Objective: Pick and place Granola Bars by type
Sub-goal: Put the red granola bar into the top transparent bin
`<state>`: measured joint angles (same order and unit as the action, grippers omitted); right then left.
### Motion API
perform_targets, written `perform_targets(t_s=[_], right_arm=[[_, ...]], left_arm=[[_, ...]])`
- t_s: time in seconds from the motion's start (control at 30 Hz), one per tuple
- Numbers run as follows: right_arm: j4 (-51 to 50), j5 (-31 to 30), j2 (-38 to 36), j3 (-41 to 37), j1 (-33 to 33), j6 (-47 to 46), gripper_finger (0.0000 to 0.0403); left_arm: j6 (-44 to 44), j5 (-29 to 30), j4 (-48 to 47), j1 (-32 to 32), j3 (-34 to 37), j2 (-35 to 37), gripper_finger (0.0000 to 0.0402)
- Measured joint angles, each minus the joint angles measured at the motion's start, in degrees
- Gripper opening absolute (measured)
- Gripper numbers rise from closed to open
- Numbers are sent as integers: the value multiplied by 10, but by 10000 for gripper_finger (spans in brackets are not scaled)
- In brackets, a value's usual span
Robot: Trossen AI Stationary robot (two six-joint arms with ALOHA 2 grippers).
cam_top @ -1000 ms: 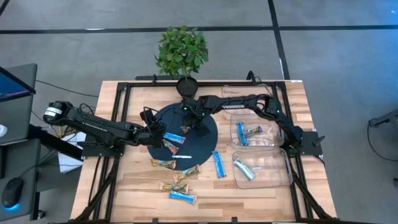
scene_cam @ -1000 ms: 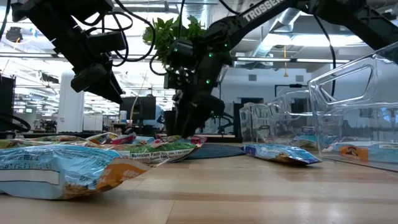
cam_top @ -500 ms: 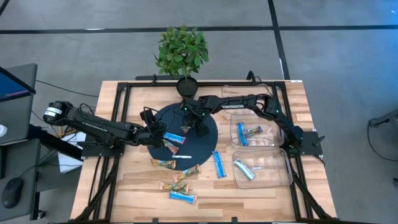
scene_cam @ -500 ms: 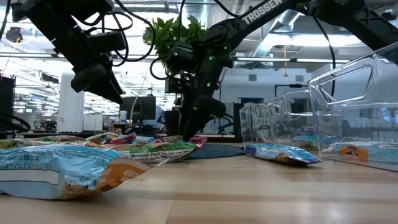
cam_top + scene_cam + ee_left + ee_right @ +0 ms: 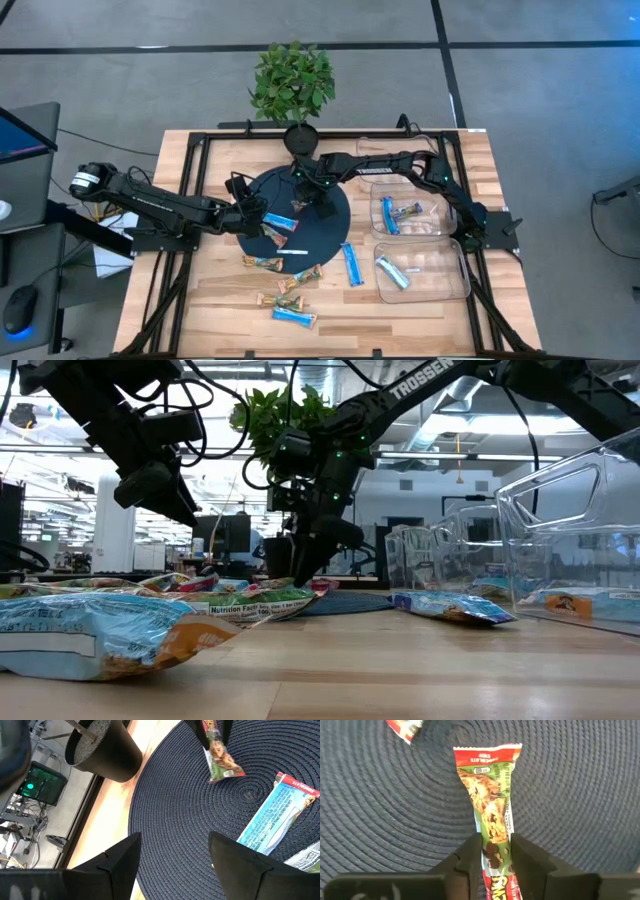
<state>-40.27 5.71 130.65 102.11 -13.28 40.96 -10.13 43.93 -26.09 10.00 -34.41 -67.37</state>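
My right gripper [image 5: 495, 852] is clamped on the green granola bar [image 5: 491, 807] over the round mat [image 5: 580, 795]; next, lift and carry it to a bin [image 5: 420, 215].

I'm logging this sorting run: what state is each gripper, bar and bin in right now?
right gripper: shut on the green bar, over the dark round mat.
left gripper: open, empty, above the mat's edge.
blue bar: lying flat on the mat.
middle clear bin: holds bars.
near clear bin: holds one bar.
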Motion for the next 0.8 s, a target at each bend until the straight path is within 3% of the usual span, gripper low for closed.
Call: perform_targets(t_s=[0.37,0.8], right_arm=[[0,-32,-1,0,6,10,46],[-23,-80,-10,0,31,15,38]], left_arm=[[0,0,-1,0,0,0,229],[0,0,-1,0,0,0,229]])
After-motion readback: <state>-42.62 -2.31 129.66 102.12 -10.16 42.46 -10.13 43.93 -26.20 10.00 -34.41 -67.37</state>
